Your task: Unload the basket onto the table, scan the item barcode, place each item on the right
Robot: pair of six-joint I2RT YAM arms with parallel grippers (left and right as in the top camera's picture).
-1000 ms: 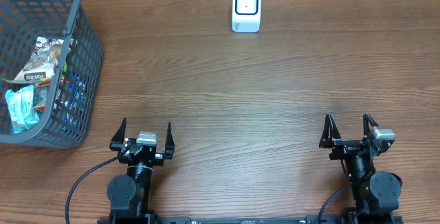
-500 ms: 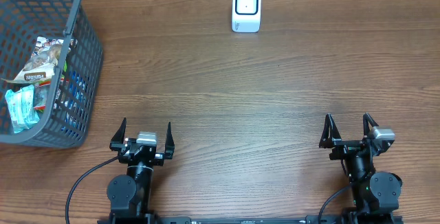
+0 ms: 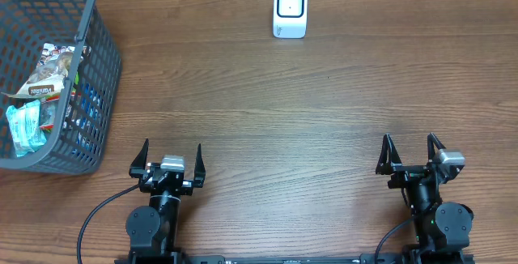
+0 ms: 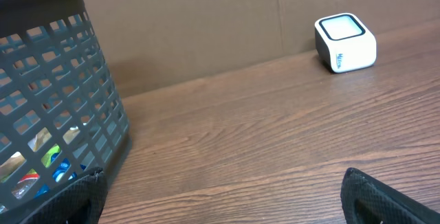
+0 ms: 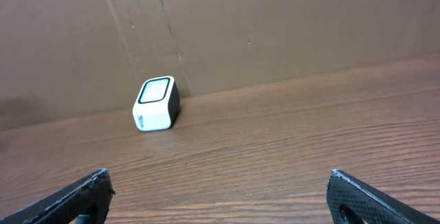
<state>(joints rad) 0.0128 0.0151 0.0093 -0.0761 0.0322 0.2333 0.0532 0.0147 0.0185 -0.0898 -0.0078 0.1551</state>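
Overhead view: left gripper point(image 3: 171, 152) and right gripper point(image 3: 409, 144) hover at the near edge of the table point(image 3: 324, 110), jaws spread wide and empty, while snack packets point(image 3: 50, 68) lie in the grey basket point(image 3: 101, 78) at far left and the scanner point(image 3: 290, 10) stands at the far edge. Picking appears not yet begun; the next move likely calls for the left arm to reach into the basket.

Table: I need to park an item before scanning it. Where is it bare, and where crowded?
The table is bare from the basket to its right edge, between the scanner at the back and the open left hand and right hand in front. Only the basket is crowded, holding packets.
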